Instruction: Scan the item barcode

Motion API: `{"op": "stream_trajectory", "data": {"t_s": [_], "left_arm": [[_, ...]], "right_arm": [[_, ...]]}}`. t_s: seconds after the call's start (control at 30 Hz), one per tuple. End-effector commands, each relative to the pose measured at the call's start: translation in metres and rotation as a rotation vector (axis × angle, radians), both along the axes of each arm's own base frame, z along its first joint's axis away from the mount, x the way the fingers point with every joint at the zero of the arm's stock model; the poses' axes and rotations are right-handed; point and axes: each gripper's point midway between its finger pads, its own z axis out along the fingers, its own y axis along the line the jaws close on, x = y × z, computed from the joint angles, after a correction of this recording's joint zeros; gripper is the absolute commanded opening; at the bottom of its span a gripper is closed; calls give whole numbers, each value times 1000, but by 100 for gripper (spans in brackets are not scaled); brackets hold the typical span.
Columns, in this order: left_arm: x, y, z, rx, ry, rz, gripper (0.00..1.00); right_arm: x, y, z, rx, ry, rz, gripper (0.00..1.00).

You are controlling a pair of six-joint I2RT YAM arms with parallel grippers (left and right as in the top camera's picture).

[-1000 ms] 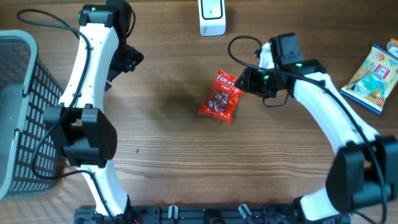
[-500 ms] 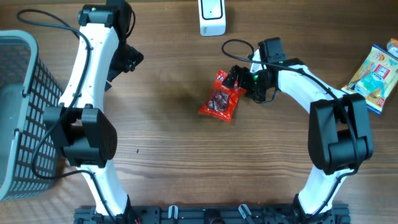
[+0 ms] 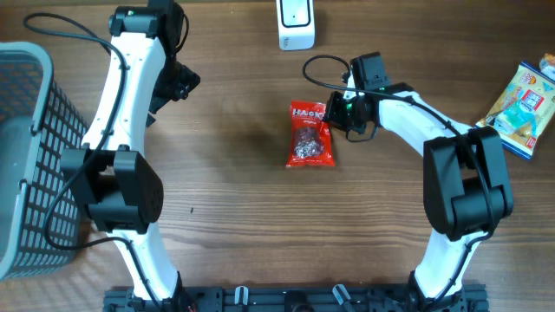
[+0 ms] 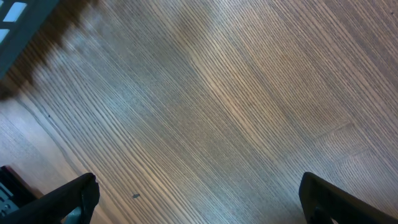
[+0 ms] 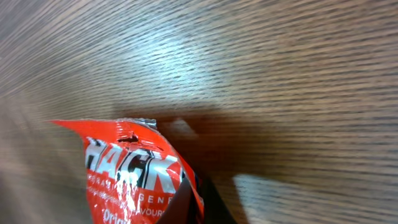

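Observation:
A red snack packet [image 3: 310, 134] with white lettering lies flat in the middle of the wooden table. My right gripper [image 3: 335, 111] is shut on its upper right edge. In the right wrist view the red packet [image 5: 134, 165] fills the lower left, and its edge is pinched between the dark fingers of my right gripper [image 5: 200, 208]. No barcode shows on the visible face. A white scanner [image 3: 295, 24] stands at the far edge, above the packet. My left gripper [image 3: 178, 82] hovers open at the far left; in its wrist view the left gripper [image 4: 199, 205] has only bare wood between its fingers.
A grey mesh basket [image 3: 26, 156] stands at the left edge of the table. A yellow and blue packet [image 3: 520, 100] lies at the far right. A black cable [image 3: 316, 74] loops behind the right wrist.
My right gripper moved left to the packet's edge and shut on it. The packet swung from tilted to upright in the overhead view. The left arm has not moved.

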Motion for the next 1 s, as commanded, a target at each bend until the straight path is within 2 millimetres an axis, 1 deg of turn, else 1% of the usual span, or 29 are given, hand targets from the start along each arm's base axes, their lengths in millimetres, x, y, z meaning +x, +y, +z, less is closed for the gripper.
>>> {"op": "stream_trajectory", "data": {"t_s": [0.0,0.07,0.1,0.13,0.17,0.2,0.27,0.3,0.33,0.37,0.4,0.43,0.47,0.57,0.63,0.67,0.73,0.83,0.9,0.97], "left_arm": [[-2,0,-1,0,3,11,100],[-2,0,-1,0,3,11,100],[-2,0,-1,0,3,11,100],[-2,0,-1,0,3,11,100],[-2,0,-1,0,3,11,100],[-2,0,-1,0,3,11,100],[-2,0,-1,0,2,11,100],[-2,0,-1,0,3,11,100],[-2,0,-1,0,3,11,100],[-2,0,-1,0,3,11,100],[-2,0,-1,0,3,11,100],[-2,0,-1,0,3,11,100],[-2,0,-1,0,3,11,100],[-2,0,-1,0,3,11,100],[-2,0,-1,0,3,11,100],[-2,0,-1,0,3,11,100],[-2,0,-1,0,3,11,100],[-2,0,-1,0,2,11,100],[-2,0,-1,0,3,11,100],[-2,0,-1,0,3,11,100]], "right_arm": [[32,19,72,161,-139,45,4],[49,20,97,172,-202,33,4],[54,19,104,165,-222,27,4],[57,16,104,149,-230,18,4],[54,8,96,95,-207,-5,4],[51,3,90,66,-189,-8,4],[39,-8,76,-10,-128,-19,4],[31,-16,69,-55,-88,-26,4],[18,-28,58,-121,-29,-44,4],[12,-34,54,-152,-1,-50,4],[5,-37,50,-170,30,-50,9],[-6,-41,48,-178,72,-32,93],[-8,-39,48,-164,79,-22,99],[-13,-26,51,-99,82,43,100],[-26,-24,49,-97,132,55,100],[-33,-17,48,-86,155,75,100],[-50,-3,36,-101,192,93,100],[-72,11,14,-96,275,13,100],[-79,17,0,-89,292,-34,100],[-79,19,-10,-65,303,-111,100]]}}
